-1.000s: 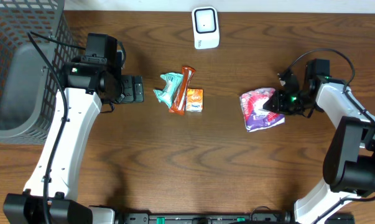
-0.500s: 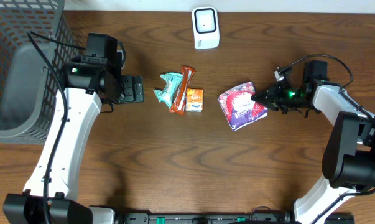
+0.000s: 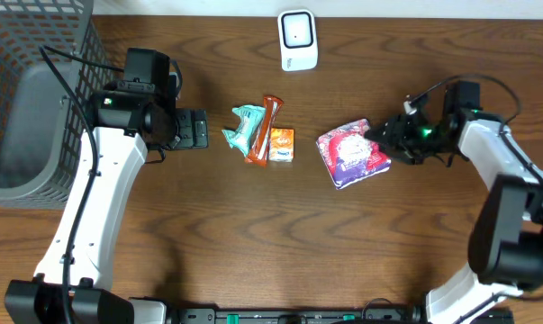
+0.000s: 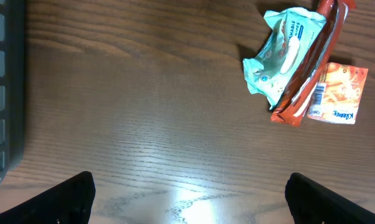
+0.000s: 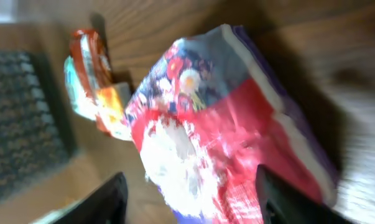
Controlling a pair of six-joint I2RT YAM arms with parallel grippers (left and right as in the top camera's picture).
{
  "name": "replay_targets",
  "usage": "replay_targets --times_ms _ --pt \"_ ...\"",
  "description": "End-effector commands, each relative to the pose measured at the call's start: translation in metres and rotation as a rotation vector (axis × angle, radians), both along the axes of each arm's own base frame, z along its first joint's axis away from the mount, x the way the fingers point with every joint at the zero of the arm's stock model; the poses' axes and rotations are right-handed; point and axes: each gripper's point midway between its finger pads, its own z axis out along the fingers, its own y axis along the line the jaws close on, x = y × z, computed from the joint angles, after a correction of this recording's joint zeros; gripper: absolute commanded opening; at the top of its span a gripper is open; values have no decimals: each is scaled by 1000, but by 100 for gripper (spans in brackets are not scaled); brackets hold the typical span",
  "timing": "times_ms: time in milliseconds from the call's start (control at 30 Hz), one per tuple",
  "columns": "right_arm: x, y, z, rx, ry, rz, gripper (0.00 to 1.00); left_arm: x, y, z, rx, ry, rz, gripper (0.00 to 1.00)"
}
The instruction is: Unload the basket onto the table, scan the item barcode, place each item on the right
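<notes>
Table (image 3: 253,234): dark brown wood, strong grain, fills most of the overhead view. A soft glare patch shows on it under the left wrist camera. A thin pale strip of the room shows beyond the table's far edge.

Basket (image 3: 28,135): grey mesh, far left, partly out of the picture.

Left arm (image 3: 100,207): white with black joints, reaching up beside the basket. Left gripper (image 4: 193,199): fingers far apart, nothing between them, bare wood below.

Right arm (image 3: 496,162): at the right edge, bent in toward the middle. Right gripper (image 5: 193,196): fingers spread, the near end of the pack between them, with a gap showing on one side. Wrist view is blurred.

Pack (image 3: 352,153): pink, red and purple soft wrapper, lying on the wood right of centre, below and right of the scanner, well apart from it.

Scanner (image 3: 297,40): white, at the top edge, centre.

Snack group, centre-left, touching one another: teal pouch (image 3: 244,129), brown-orange bar (image 3: 264,130) across it, small orange box (image 3: 282,144) at the bar's right side.
</notes>
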Motion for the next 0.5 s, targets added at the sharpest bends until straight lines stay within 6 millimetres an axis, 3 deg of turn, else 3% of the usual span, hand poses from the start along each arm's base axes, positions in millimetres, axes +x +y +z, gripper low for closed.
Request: replay_targets --times_ms 0,33,100,267,467 --pt "13 -26 30 -257 -139 1 78 -1 3 -3 14 8 15 98" --pt "13 -29 35 -298 -173 17 88 -1 3 -3 14 8 14 98" --pt "16 -31 42 -361 -230 52 98 -1 3 -3 14 8 15 98" --pt "18 -22 36 -420 -299 179 99 -1 3 -2 14 8 15 98" --pt "18 -10 -5 -404 -223 241 99 -1 3 -3 14 8 15 98"
